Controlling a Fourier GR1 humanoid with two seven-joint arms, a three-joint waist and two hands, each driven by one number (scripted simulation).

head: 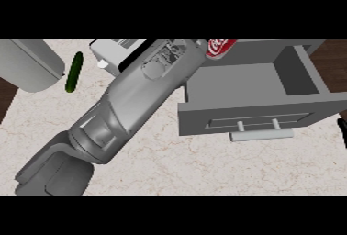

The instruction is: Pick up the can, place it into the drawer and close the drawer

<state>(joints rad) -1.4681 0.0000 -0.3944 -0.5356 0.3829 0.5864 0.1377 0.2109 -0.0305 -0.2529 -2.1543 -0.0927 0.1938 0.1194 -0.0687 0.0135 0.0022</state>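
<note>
A red can (221,47) with white lettering shows at the top of the head view, over the back left corner of the open grey drawer (238,81). My left forearm (129,105) stretches from the lower left up to the can. It hides its own hand, so the grasp cannot be seen. The drawer is pulled out toward me, and its inside looks bare. Its front panel (261,118) carries a pale bar handle (261,134). Only a thin black sliver of my right hand (343,132) shows at the right edge.
A green cucumber (74,72) lies on the marble counter (203,165) at the upper left. Beside it is a grey rounded object (30,64). A white appliance (112,53) stands behind the forearm.
</note>
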